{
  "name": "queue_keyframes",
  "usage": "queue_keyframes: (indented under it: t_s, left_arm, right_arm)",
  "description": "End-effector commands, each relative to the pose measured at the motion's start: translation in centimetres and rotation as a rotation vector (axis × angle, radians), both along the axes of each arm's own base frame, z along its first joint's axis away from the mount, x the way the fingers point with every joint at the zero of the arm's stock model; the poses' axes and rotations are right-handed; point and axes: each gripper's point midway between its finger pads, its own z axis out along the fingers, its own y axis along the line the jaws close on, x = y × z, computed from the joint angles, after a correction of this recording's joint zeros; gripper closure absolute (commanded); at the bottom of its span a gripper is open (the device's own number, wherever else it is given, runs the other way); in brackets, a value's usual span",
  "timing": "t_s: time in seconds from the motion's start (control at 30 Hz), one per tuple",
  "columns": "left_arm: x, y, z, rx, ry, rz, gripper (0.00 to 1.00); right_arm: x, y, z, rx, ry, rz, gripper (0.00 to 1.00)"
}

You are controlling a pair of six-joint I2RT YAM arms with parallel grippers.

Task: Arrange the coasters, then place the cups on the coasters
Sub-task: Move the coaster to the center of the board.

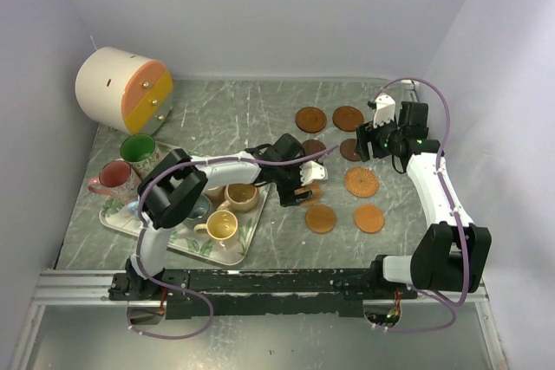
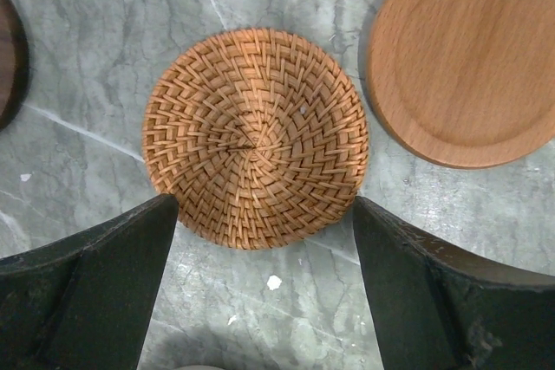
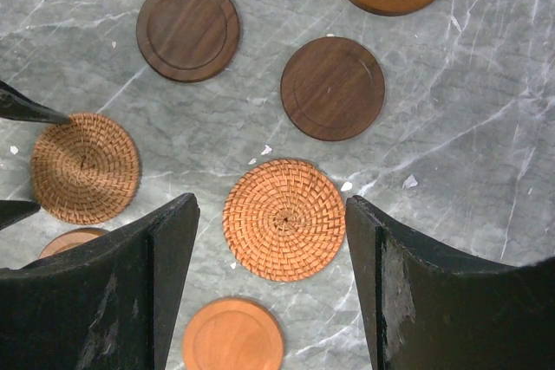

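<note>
Several round coasters lie on the right half of the marble table. My left gripper hangs open low over a woven coaster, a finger at each side of its near edge, nothing held. A light wooden coaster lies just in front of it. My right gripper is open higher up, above a second woven coaster. Two dark coasters lie beyond. The cups stand on the tray at left: green, pink, tan, yellow; the left arm hides others.
The leaf-print tray sits at the front left. A big white-and-orange cylinder lies at the back left corner. Two orange wooden coasters lie nearest the front. White walls close in the table on three sides.
</note>
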Motion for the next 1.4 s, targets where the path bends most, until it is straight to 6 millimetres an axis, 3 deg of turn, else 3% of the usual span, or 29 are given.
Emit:
queue_keyframes:
  t_s: [0.0, 0.83, 1.37]
  left_arm:
    - [1.0, -1.3, -0.2, -0.010, -0.047, -0.006, 0.08]
    - [1.6, -3.4, -1.7, -0.020, 0.023, 0.016, 0.16]
    - [0.6, -4.1, -2.2, -0.023, 0.061, -0.003, 0.17]
  right_arm:
    - [0.0, -0.2, -0.4, 0.003, 0.015, 0.005, 0.31]
    - [0.2, -0.5, -0.8, -0.008, 0.028, -0.010, 0.31]
    - [0.2, -0.4, -1.0, -0.006, 0.036, -0.009, 0.31]
